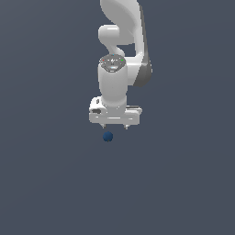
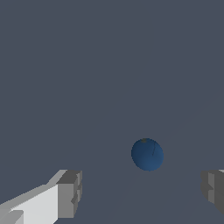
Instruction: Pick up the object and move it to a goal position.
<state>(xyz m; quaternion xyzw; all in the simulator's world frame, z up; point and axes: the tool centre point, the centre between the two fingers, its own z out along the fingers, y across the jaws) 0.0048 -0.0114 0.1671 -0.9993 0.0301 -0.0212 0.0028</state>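
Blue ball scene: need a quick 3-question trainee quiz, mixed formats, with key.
1. True or false: the pincer is shut on the blue ball.
2. Multiple choice: in the wrist view, the ball appears
A) clamped between the fingers
B) free, ahead of the open finger gap
C) hidden behind one finger
3. Fill in: the ball's colour is dark ____.

Key: 1 false; 2 B; 3 blue.

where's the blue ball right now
In the exterior view the blue ball lies on the plain grey surface just below the open gripper, slightly toward the exterior view's left. In the wrist view it sits ahead of the spread fingertips, untouched.
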